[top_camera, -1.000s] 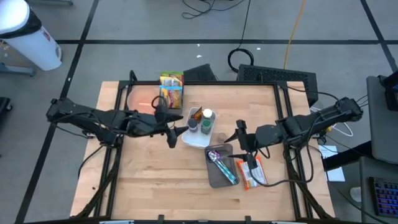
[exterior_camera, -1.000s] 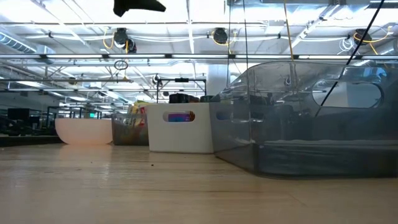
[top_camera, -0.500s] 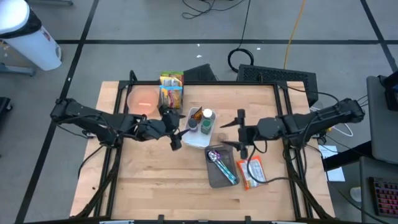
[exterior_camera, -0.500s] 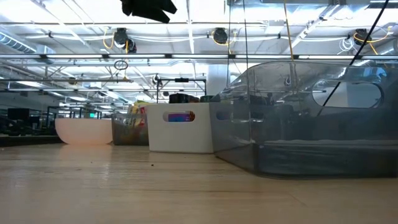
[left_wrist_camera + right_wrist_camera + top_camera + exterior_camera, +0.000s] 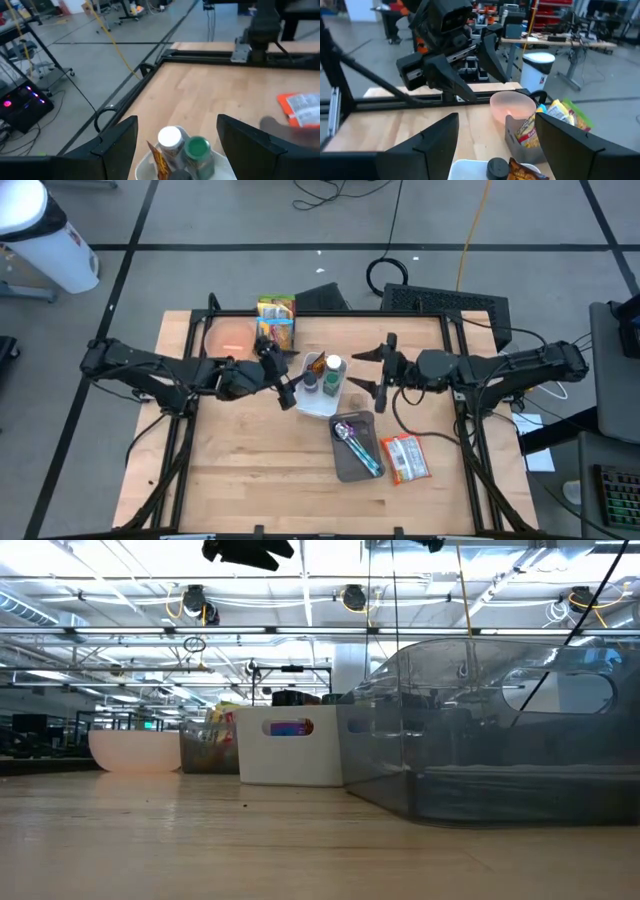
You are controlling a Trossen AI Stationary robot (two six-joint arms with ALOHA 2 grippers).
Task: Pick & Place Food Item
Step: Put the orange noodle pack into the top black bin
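An orange food packet (image 5: 405, 458) lies flat on the wooden table, right of a grey tray (image 5: 352, 467); the left wrist view shows the packet (image 5: 301, 107) too. A white bin (image 5: 318, 406) at the table's middle holds a white-capped bottle (image 5: 170, 137), a green-capped bottle (image 5: 198, 147) and a snack bag (image 5: 159, 159). My left gripper (image 5: 292, 388) hangs open at the bin's left side, above the table (image 5: 177, 120). My right gripper (image 5: 368, 371) hangs open at the bin's right side (image 5: 497, 120), level, facing the left arm. Neither holds anything.
A pink bowl (image 5: 228, 338) and a grey box of snack bags (image 5: 276, 322) stand at the far left. The grey tray holds utensils (image 5: 358, 448). Bare wood (image 5: 250, 470) lies along the near edge. Black frame rails (image 5: 180, 450) run down both sides.
My right gripper has gone from above the orange packet and tray toward the far edge, to the white bin's right side, and has tipped up to level; the packet now shows whole. My left gripper has edged right toward the bin and rolled about its own line.
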